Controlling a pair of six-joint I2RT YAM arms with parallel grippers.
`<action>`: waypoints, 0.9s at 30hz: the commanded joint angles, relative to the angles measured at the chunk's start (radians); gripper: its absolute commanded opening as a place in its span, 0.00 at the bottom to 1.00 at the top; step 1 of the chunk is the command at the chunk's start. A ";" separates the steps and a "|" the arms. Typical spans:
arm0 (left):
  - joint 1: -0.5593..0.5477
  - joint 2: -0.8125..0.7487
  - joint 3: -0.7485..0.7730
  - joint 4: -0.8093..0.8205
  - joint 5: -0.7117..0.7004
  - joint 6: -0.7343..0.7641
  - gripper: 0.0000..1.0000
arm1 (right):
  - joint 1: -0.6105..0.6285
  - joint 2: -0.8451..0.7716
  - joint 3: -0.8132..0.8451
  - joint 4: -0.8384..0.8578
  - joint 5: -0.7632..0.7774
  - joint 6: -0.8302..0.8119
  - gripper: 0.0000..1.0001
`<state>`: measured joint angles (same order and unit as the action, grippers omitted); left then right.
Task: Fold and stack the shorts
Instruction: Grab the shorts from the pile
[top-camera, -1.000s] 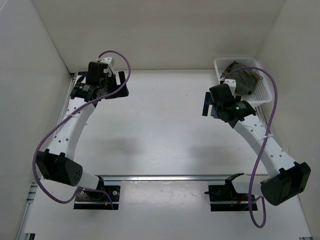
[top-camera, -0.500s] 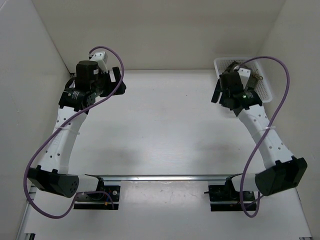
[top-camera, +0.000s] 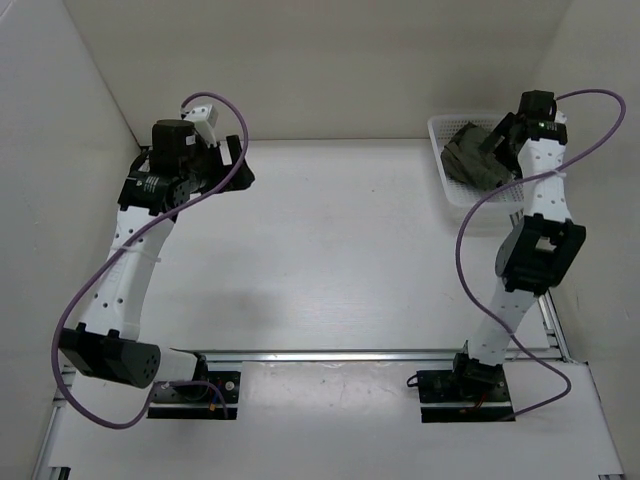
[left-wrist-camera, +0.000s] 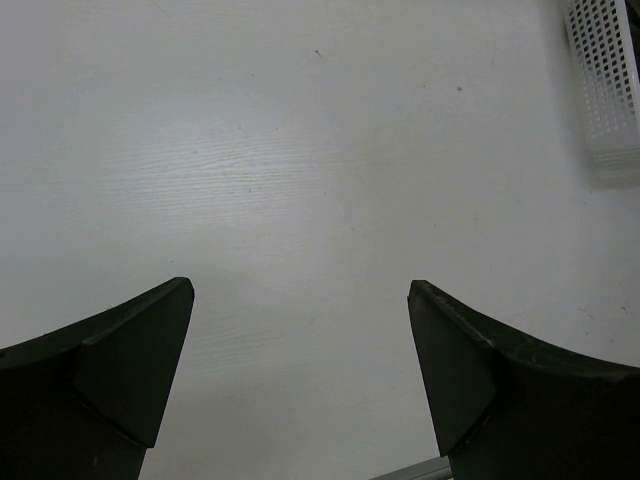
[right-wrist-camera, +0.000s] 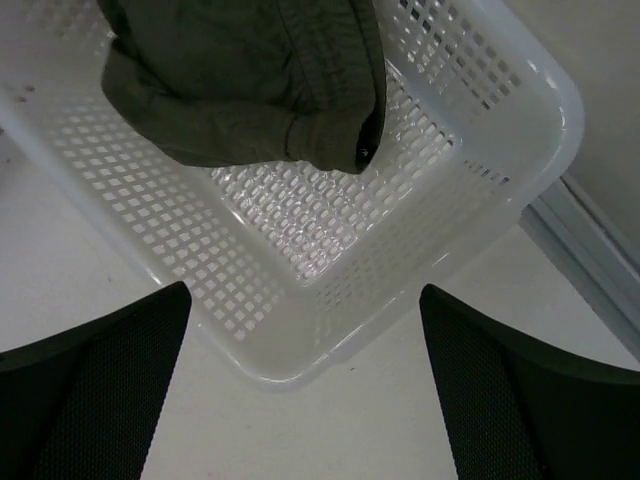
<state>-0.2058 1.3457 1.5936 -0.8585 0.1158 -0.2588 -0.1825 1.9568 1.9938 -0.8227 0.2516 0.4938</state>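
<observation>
The dark olive-green shorts lie bunched in the white mesh basket at the back right of the table. In the right wrist view the shorts fill the basket's far part, and its bare mesh floor and near corner lie below my jaws. My right gripper hangs above the basket, open and apart from the cloth. My left gripper hovers open over bare table at the back left, nothing between its fingers.
White walls close in the table at the back and on both sides. A metal rail runs along the near edge by the arm bases. The left wrist view catches the basket's end at its top right.
My right arm has swung back from the table's right side to above the basket. My left arm lifted slightly, then held still. Both grippers stayed open.
</observation>
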 joint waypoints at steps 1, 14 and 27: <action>0.006 0.030 0.065 -0.016 0.036 0.020 1.00 | -0.011 0.160 0.199 -0.052 -0.095 0.003 1.00; 0.006 0.249 0.161 -0.016 0.008 -0.020 1.00 | -0.058 0.602 0.531 0.098 -0.206 0.049 0.66; -0.023 0.225 0.181 -0.036 -0.008 -0.077 1.00 | -0.035 0.167 0.453 0.244 -0.438 0.086 0.00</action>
<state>-0.2241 1.6329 1.7481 -0.8906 0.1226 -0.3088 -0.2317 2.3821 2.4199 -0.7193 -0.0425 0.5728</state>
